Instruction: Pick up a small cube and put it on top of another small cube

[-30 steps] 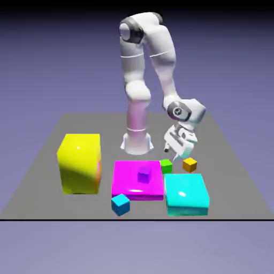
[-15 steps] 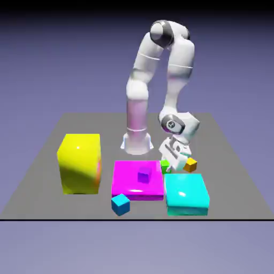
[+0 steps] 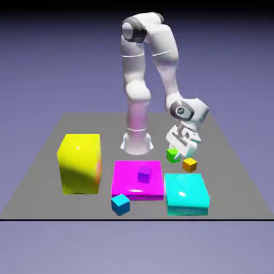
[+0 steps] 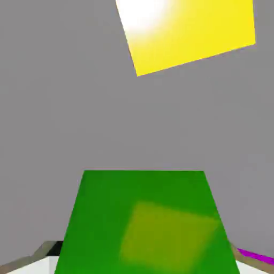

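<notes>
The small cube [image 3: 172,155], tiny and bright green, hangs just above the grey table with my gripper [image 3: 174,152] shut on it. In the hand view this green cube [image 4: 147,225] fills the lower middle and hides most of both fingers. A small orange cube [image 3: 189,165] lies on the table just to the exterior view's right of the green one. A small purple cube [image 3: 144,174] rests on top of the flat magenta block [image 3: 128,184].
A tall yellow block [image 3: 80,163] stands at the exterior view's left but the yellow block in the hand view is the small orange cube. A flat cyan block [image 3: 185,193] lies below the orange cube. A small blue cube [image 3: 120,204] sits near the front edge.
The gripper came down over the green cube, shut on it, and has now risen slightly toward the exterior view's right with the cube in it.
</notes>
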